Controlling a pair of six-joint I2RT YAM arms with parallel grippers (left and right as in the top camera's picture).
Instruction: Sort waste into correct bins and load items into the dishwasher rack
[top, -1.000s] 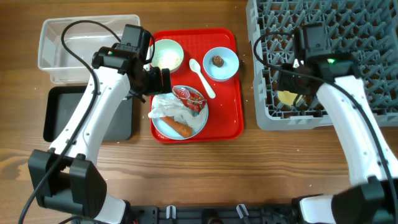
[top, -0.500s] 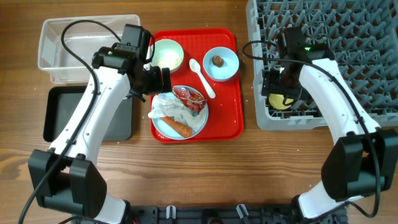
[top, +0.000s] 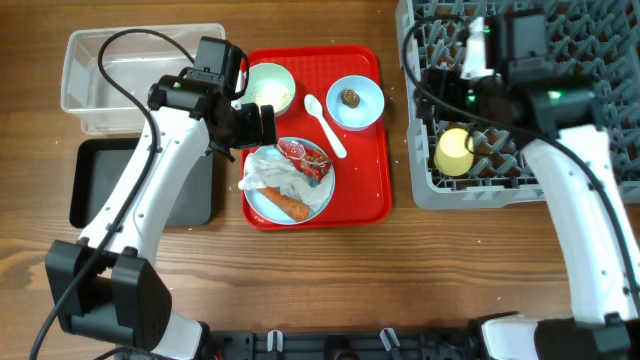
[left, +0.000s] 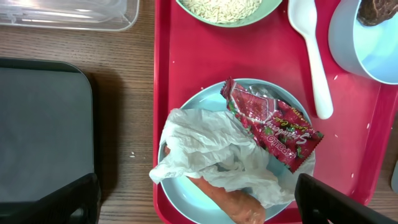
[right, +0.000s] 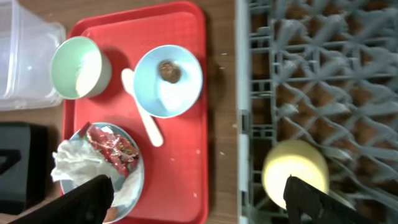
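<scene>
The red wrapper (top: 305, 158), white napkin (top: 268, 172) and carrot (top: 288, 205) lie on the light blue plate (top: 318, 198). My left gripper (left: 199, 205) is open and empty just above them. The pale green bowl (top: 270, 88) holds white crumbs. The light blue bowl (top: 355, 103) holds the brown morsel (top: 352, 98). The white spoon (top: 325, 125) lies between the bowls. The yellow cup (top: 455, 150) sits upside down in the front left corner of the grey rack (top: 580, 60). My right gripper (right: 199, 202) is open and empty, raised above the cup.
Bowls, plate and spoon all rest on the flat red tray (top: 370, 190). The clear tub (top: 140, 70) stands at the back left with the black tray (top: 100, 185) in front of it, both partly under my left arm.
My right gripper has let go of the yellow cup in the rack and lifted away from it. The left arm has not moved.
</scene>
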